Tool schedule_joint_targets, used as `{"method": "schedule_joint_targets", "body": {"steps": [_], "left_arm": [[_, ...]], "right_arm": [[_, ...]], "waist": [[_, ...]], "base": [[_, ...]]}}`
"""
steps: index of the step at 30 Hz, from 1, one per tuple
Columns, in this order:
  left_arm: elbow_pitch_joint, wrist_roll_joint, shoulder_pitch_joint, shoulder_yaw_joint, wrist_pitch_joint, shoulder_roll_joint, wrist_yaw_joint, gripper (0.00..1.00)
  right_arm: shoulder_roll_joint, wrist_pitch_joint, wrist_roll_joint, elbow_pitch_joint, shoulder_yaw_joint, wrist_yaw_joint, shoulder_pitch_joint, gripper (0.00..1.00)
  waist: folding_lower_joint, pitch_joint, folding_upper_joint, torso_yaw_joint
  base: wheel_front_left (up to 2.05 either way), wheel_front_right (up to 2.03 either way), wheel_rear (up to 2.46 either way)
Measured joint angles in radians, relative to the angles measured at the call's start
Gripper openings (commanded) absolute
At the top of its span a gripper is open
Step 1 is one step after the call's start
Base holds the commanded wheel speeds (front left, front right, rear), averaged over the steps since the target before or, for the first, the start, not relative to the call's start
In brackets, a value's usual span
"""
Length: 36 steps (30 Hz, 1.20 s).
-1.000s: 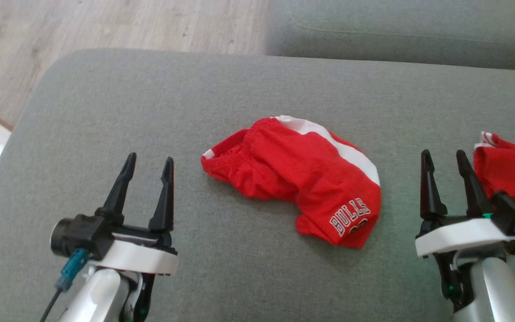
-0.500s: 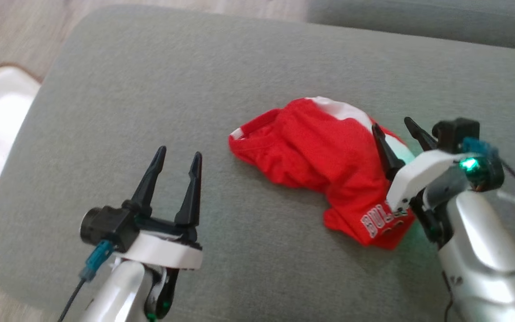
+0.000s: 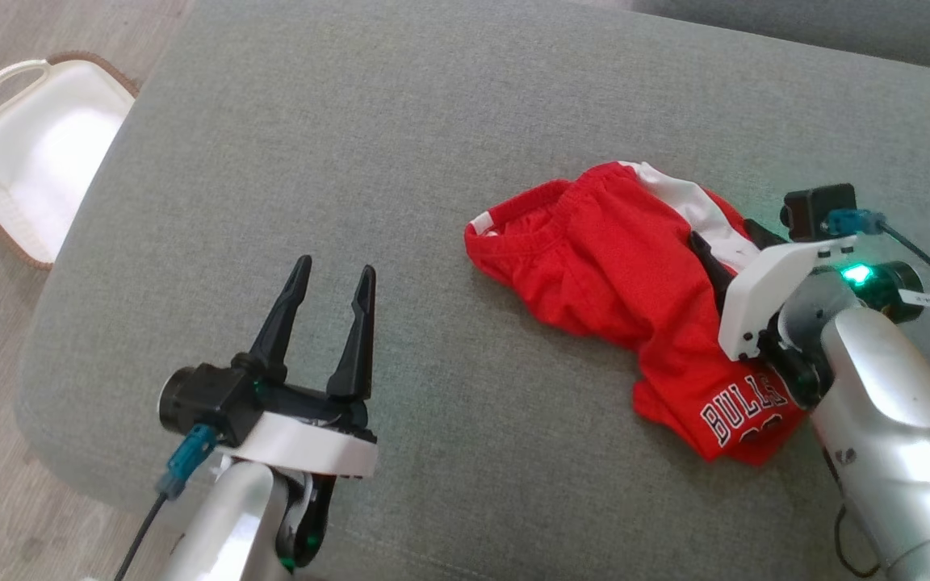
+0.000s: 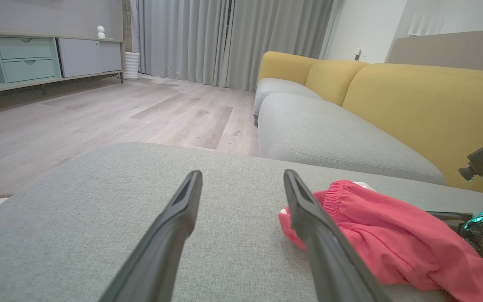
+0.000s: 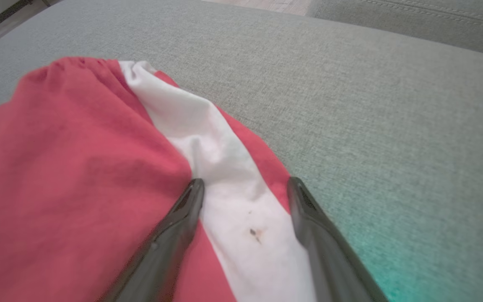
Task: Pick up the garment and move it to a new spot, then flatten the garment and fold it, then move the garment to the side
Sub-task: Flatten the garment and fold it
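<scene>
The garment (image 3: 626, 282) is a pair of red shorts with a white side stripe and "BULLS" lettering, lying crumpled on the grey cushion (image 3: 400, 145). My right gripper (image 3: 727, 242) is open and low over the garment's right side, its fingers either side of the white stripe (image 5: 224, 167) in the right wrist view. Whether the fingertips touch the cloth I cannot tell. My left gripper (image 3: 332, 274) stands open over bare cushion, to the left of the garment. In the left wrist view the garment (image 4: 392, 239) lies beyond the right finger (image 4: 308, 214).
A white basket (image 3: 37, 153) with a brown rim sits on the wooden floor off the cushion's left edge. A second grey seat (image 4: 329, 138) with yellow backrests (image 4: 426, 105) lies beyond the cushion. A cabinet (image 4: 36, 54) stands across the room.
The head camera has swung, shifting the whole picture. My right gripper has come in from beside the garment to over its white stripe. The left gripper holds its pose.
</scene>
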Motion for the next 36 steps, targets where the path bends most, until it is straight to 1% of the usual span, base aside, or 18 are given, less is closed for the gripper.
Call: {"method": "schedule_joint_targets", "body": {"steps": [1,2,5,11,16,17,25,31,33,36], "left_arm": [[0.004,0.003,0.0,0.004,0.0,-0.004,-0.007,1.0],[0.007,0.008,-0.001,0.006,0.0,-0.009,-0.009,1.0],[0.014,0.01,-0.004,0.012,0.0,-0.017,-0.017,1.0],[0.024,0.028,-0.004,0.025,0.0,-0.026,-0.025,1.0],[0.027,0.042,-0.004,0.038,0.0,-0.034,-0.03,1.0],[0.027,0.042,-0.004,0.038,0.0,-0.034,-0.03,1.0],[0.023,0.051,0.016,0.072,0.0,-0.042,-0.033,1.0],[0.003,0.056,0.045,0.109,0.0,-0.044,-0.033,1.0],[0.001,0.06,0.055,0.119,0.0,-0.044,-0.033,1.0],[-0.004,0.061,0.066,0.123,0.0,-0.044,-0.034,1.0]], "right_arm": [[-0.002,-0.002,0.012,0.011,0.011,0.0,-0.009,0.83],[-0.005,-0.003,0.02,0.02,0.022,0.0,-0.018,0.0],[-0.011,-0.017,0.045,0.044,0.055,0.0,-0.033,0.0],[-0.033,-0.1,0.077,0.075,0.087,0.0,-0.074,0.0],[-0.073,-0.179,0.071,0.102,0.081,0.0,-0.192,0.0],[-0.073,-0.179,0.071,0.102,0.081,0.0,-0.192,0.0],[-0.108,-0.29,0.0,0.145,0.054,0.0,-0.4,0.0],[-0.101,-0.364,-0.03,0.115,0.077,0.0,-0.516,0.0],[-0.084,-0.38,-0.029,0.091,0.1,0.0,-0.524,0.0],[-0.039,-0.382,-0.027,0.052,0.174,0.0,-0.507,0.0]], "waist": [[0.0,0.0,0.0,0.002],[0.0,0.0,0.0,0.004],[0.0,-0.009,0.0,0.006],[-0.0001,-0.033,0.0,0.002],[-0.0001,-0.057,0.0,0.001],[-0.0001,-0.057,0.0,0.001],[-0.0001,-0.095,0.0,-0.009],[-0.0001,-0.126,0.0,-0.034],[-0.0002,-0.138,0.0,-0.043],[-0.0002,-0.153,0.0,-0.056]], "base": [[0.0,0.0,0.0],[0.0,0.0,0.0],[0.0,0.0,0.0],[0.0,0.0,0.0],[0.0,0.0,0.0],[0.0,0.0,0.0],[0.0,0.0,0.0],[0.0,0.0,0.0],[0.0,0.0,0.0],[0.0,0.0,0.0]]}}
